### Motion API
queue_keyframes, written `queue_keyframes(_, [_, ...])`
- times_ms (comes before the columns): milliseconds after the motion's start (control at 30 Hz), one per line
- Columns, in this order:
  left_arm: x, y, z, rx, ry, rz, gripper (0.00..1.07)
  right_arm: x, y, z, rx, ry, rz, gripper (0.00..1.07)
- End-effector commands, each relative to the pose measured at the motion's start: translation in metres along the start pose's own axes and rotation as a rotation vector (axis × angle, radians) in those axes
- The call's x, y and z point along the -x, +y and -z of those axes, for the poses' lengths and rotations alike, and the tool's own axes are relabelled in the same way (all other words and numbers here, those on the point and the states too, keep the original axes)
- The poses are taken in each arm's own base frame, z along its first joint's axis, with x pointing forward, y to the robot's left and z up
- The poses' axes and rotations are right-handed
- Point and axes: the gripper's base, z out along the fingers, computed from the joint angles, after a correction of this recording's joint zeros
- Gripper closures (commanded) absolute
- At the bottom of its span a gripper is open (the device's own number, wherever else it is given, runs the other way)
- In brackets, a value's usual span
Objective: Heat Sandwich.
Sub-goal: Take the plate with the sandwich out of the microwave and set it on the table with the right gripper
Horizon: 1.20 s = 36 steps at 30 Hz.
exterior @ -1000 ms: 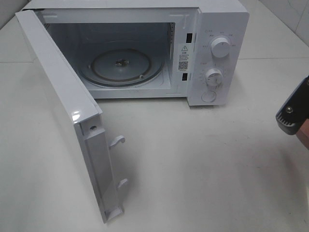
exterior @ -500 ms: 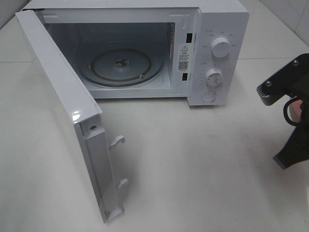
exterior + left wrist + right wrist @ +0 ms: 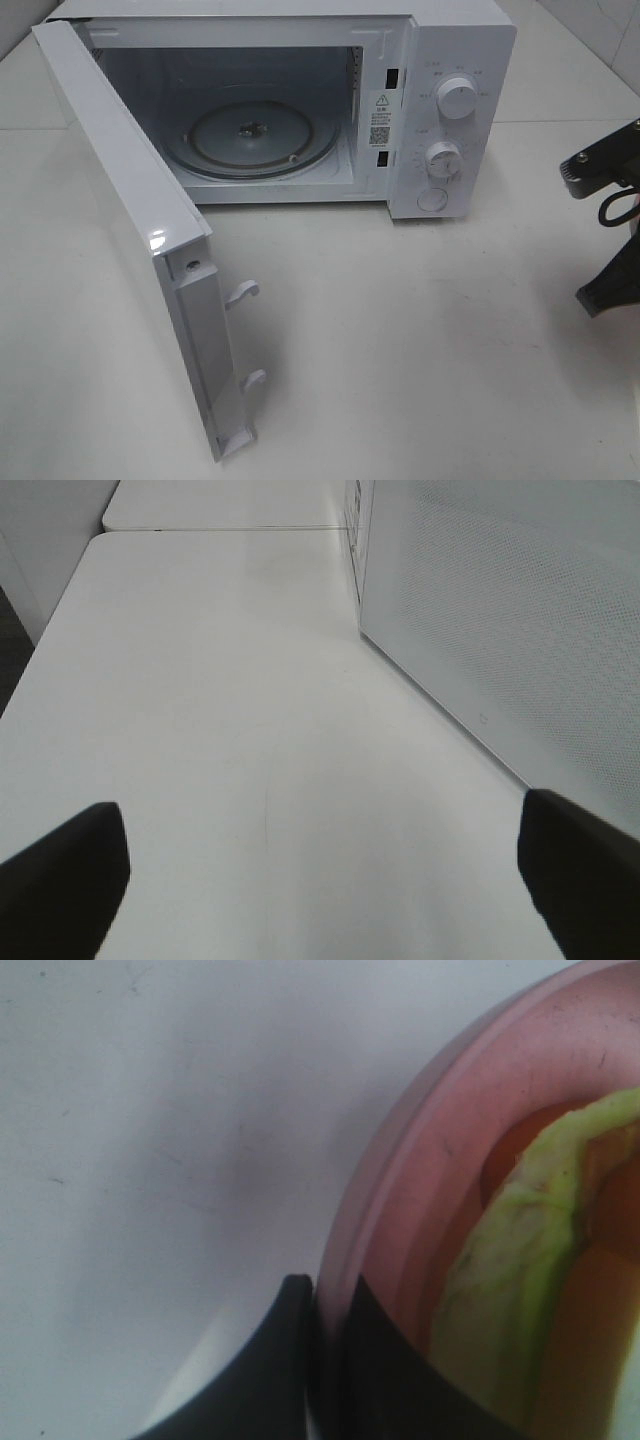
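The microwave (image 3: 300, 105) is standing at the back of the white worktop (image 3: 420, 340) with its door (image 3: 140, 230) swinging fully open toward the left, exposing the cavity and the round glass turntable (image 3: 250, 138), which is sitting bare. The two control knobs (image 3: 457, 98) on the right-hand panel are facing forward. In the exterior high view the right arm (image 3: 610, 230) is showing only partly at the right edge of the frame, beside the microwave's control side and apart from it; its jaws are lying outside that view. In the right wrist view the right gripper (image 3: 325, 1360) is gripping the rim of the pink plate (image 3: 420, 1180), one dark finger sitting outside the rim and the other inside, jaws clamped together on it. The sandwich (image 3: 520, 1290) is resting on that plate, just inside the rim near the jaws; only a pale green leafy edge and an orange-tan area are showing, too close and blurred to describe further. In the left wrist view the left gripper (image 3: 320, 880) is hovering above bare worktop with its jaws spread wide apart and holding nothing, while the outer face of the microwave's open door is standing just beside it.
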Motion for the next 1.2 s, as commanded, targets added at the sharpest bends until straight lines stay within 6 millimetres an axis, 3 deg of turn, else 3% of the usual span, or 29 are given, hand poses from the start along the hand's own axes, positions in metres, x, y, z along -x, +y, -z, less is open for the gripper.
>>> queue_keyframes(33, [-0.001,0.0,0.003,0.001,-0.028,-0.006,0.05,0.002,-0.011,-0.007,-0.034,0.001,-0.019,1.07])
queue_keyframes(400, [-0.001,0.0,0.003,0.001,-0.028,-0.006,0.05,0.003,-0.02,-0.031,-0.058,0.038,-0.084,1.07])
queue_keyframes(1200, [-0.001,0.0,0.003,0.001,-0.028,-0.006,0.05,0.01,0.005,-0.081,-0.023,0.062,-0.094,1.07])
